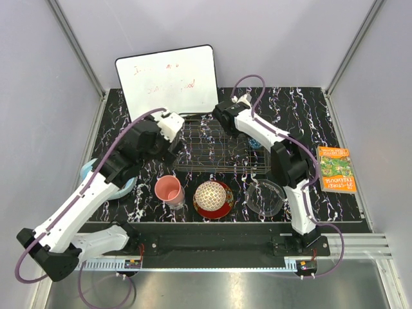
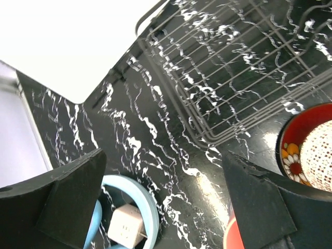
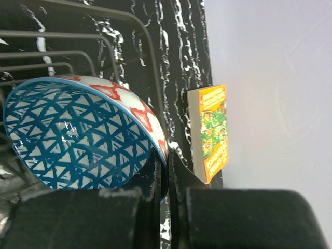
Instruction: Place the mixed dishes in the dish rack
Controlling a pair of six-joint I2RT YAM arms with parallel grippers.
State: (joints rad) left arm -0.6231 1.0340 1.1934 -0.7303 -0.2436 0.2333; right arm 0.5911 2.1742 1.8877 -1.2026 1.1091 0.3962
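My right gripper (image 3: pixel 167 176) is shut on the rim of the blue patterned bowl (image 3: pixel 78 135), holding it tilted on edge over the right end of the dark wire dish rack (image 1: pixel 212 151); from above the bowl (image 1: pixel 255 143) shows just under the right arm. My left gripper (image 2: pixel 166 207) is open and empty above the table, at the rack's left front corner (image 2: pixel 207 135). The pink cup (image 1: pixel 169 191), the cream-gold bowl (image 1: pixel 212 194) sitting on the red floral plate (image 1: pixel 226 207), and the clear glass bowl (image 1: pixel 264 196) stand in front of the rack. The stemmed glass is out of view.
Light-blue headphones around a white cube (image 2: pixel 126 225) sit at the left, under my left arm. A whiteboard (image 1: pixel 168 80) leans behind the rack. A green and orange book (image 1: pixel 337 168) lies at the right edge, also in the right wrist view (image 3: pixel 210 132).
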